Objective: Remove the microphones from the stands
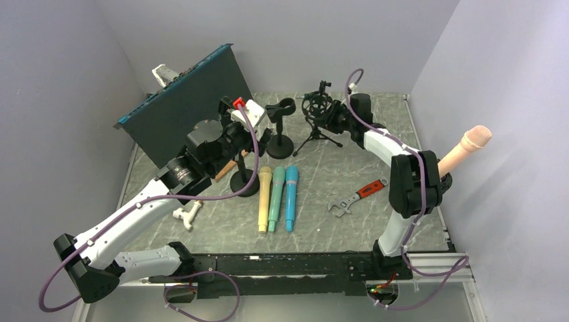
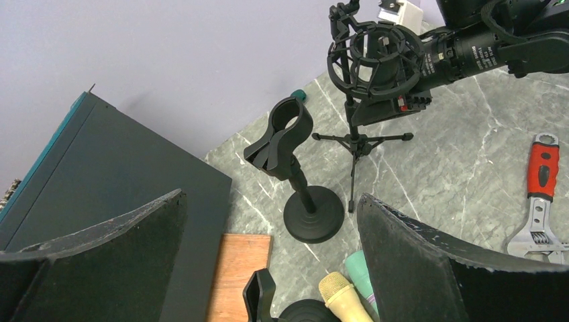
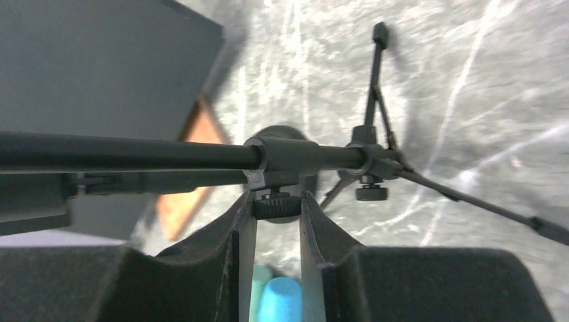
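Two tools | left tool (image 2: pixel 272 200) spread wide | right tool (image 3: pixel 276 198) clamping stand knob (image 3: pixel 275 208) | label (image 2: pixel 480 55) illegible

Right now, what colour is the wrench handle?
The wrench handle is red; the left wrist view shows it best.

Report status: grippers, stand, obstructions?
Left gripper open near clip stand. Right gripper shut on knob of tripod stand. Its cradle holds no microphone. Three microphones loose on table, clear of both arms.
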`<state>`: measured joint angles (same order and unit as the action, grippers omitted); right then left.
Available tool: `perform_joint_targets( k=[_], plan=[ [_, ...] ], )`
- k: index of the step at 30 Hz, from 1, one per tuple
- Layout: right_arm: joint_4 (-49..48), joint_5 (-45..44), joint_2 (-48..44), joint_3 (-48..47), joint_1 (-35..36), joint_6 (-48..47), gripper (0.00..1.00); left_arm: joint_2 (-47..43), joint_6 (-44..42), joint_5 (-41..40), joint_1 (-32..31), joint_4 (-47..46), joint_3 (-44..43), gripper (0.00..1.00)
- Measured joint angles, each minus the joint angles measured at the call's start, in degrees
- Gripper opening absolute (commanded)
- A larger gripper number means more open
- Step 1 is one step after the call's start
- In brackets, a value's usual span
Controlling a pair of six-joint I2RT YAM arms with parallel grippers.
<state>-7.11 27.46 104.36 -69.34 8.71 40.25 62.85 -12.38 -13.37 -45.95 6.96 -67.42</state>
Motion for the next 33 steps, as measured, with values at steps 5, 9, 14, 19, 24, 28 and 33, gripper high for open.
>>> perform_joint_targets(
  k=[5, 9, 14, 19, 24, 28, 33],
  plan=[
    [8.15, -12.44, -3.19, -1.62, 4.04, -10.91, 0.10, 0.00, 0.00, 0.00, 0.00, 0.00, -0.02, 0.99],
    [10.23, -14.75, -3.89, -1.99, 4.46, -14.69, 0.24, 0.00, 0.00, 0.00, 0.00, 0.00, 0.00, 0.99],
    [10.49, -11.56, -3.89, -2.05, 3.13, -14.32, 0.43, 0.00, 0.00, 0.00, -0.02, 0.00, -0.02, 0.99],
    [3.72, -2.43, -4.20, 2.95, -2.23, -7.17, 0.59, 0.00, 0.00, 0.00, 0.00, 0.00, 0.00, 0.99],
    [-3.82, 6.23, -4.13, 8.28, -7.21, 2.56, 0.62, 0.02, 0.02, 0.04, -0.02, 0.00, -0.02, 0.99],
    [-9.68, 10.34, -3.48, 8.61, -7.78, 8.11, 0.62, 0.00, 0.02, 0.02, -0.02, 0.00, -0.02, 0.99],
    [-13.49, 12.24, -3.15, 8.68, -7.45, 11.65, 0.30, 0.00, 0.02, 0.02, -0.02, 0.00, -0.02, 0.99]
  ],
)
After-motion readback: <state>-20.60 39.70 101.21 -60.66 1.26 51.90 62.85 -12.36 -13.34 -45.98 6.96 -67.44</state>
